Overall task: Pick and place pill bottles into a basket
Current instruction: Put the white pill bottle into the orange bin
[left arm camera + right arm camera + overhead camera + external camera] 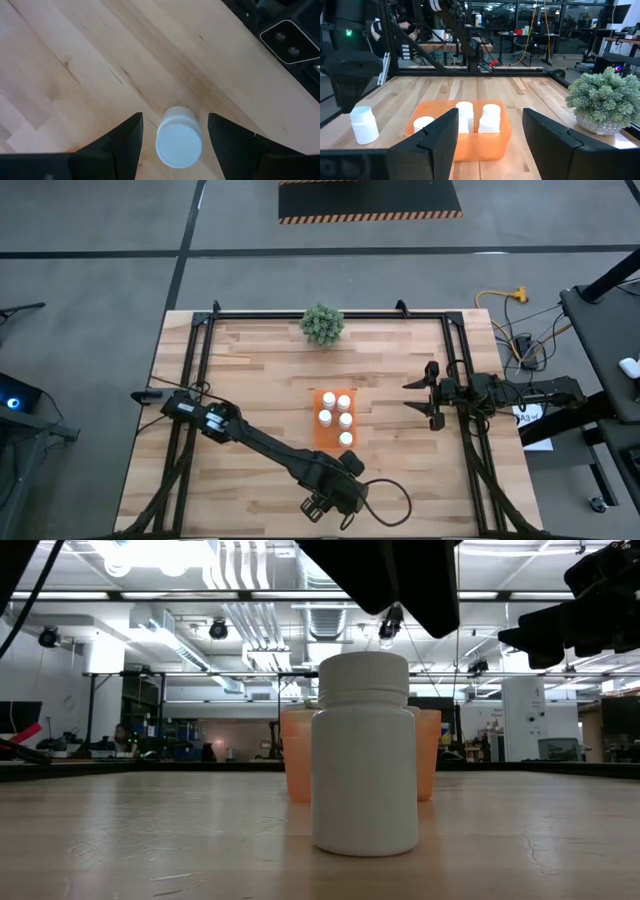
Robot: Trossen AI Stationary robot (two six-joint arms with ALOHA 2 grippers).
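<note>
White, the last pill bottle (178, 141) stands upright on the bench (250, 370) near the basket (322, 438), directly below the left claw (175, 137), fingers spread either side. Right claw (428, 392) waits released, well apart.

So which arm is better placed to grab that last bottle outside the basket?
Left. The left gripper hangs open right above the loose pill bottle, a finger on each side. The right gripper waits open on the far side of the basket, which already holds five bottles.
</note>
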